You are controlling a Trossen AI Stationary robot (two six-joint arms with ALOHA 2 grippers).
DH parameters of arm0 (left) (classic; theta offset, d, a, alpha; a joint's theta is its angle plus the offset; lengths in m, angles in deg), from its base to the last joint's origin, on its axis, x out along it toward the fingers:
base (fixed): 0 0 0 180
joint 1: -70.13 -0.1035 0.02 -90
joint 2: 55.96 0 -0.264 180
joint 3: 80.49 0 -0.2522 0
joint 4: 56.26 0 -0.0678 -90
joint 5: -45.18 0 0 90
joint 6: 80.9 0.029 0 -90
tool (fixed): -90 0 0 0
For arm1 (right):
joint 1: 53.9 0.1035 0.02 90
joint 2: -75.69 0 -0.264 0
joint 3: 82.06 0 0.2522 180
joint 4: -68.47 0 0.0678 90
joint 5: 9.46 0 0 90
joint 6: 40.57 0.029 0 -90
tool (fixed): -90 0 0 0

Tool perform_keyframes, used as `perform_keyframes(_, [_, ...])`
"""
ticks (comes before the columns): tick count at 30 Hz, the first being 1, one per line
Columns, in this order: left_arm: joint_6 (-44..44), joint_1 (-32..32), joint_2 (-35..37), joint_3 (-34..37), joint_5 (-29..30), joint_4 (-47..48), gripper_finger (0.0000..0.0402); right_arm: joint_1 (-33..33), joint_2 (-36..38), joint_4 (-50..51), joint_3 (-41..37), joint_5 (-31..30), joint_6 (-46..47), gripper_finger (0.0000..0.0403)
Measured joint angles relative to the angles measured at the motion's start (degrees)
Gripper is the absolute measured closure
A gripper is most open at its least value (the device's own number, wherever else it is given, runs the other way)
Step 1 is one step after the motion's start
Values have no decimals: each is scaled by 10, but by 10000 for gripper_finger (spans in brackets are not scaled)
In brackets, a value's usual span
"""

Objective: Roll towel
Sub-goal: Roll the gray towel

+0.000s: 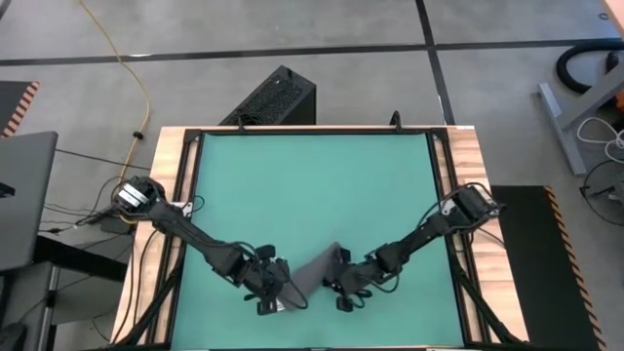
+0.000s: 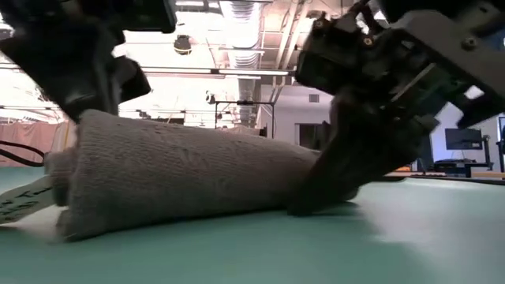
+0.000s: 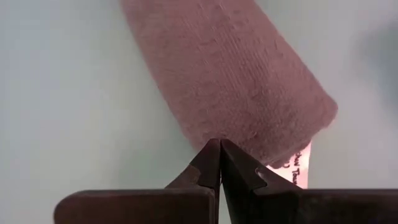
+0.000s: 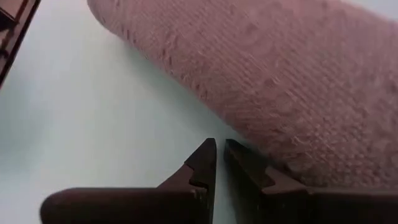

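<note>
The dark grey towel lies rolled up on the green mat, near its front edge, slanting between my two grippers. Its white tag sticks out at the end nearer the front edge and lies on the mat. My left gripper is shut, its tips at that tagged end. My right gripper stands at the roll's other side, open by only a narrow gap with nothing between its fingers. My left gripper meets the roll's tagged end with its shut fingertips, slanting down from the table's left. The roll lies flat on the mat. My right gripper has the outer side of one finger against the roll's long side, slanting down from the right with its tips at the mat.
The mat stretches bare toward the far edge. A wooden frame with black rails borders it. A black box stands on the floor beyond the far edge, and a laptop sits at the left.
</note>
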Motion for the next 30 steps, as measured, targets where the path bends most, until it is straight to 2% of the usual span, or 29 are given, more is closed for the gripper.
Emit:
perform_keyframes(16, [-81, 68, 17, 25, -28, -10, 401, -98, -14, 16, 48, 13, -247, 339])
perform_keyframes(19, [-91, 77, 21, 25, -28, -9, 401, -121, -18, 10, 73, 45, -270, 339])
perform_keyframes(23, [-109, 86, 24, 25, -28, 21, 402, -142, -63, 16, 135, 75, -293, 339])
perform_keyframes(25, [-125, 92, 31, 25, -15, 49, 401, -148, -92, 51, 182, 88, -299, 339])
perform_keyframes(27, [-137, 97, 44, 26, 14, 71, 401, -151, -107, 133, 225, 90, -300, 339])
perform_keyframes(30, [-144, 107, 74, 25, 48, 98, 401, -149, -98, 216, 257, 90, -319, 339])
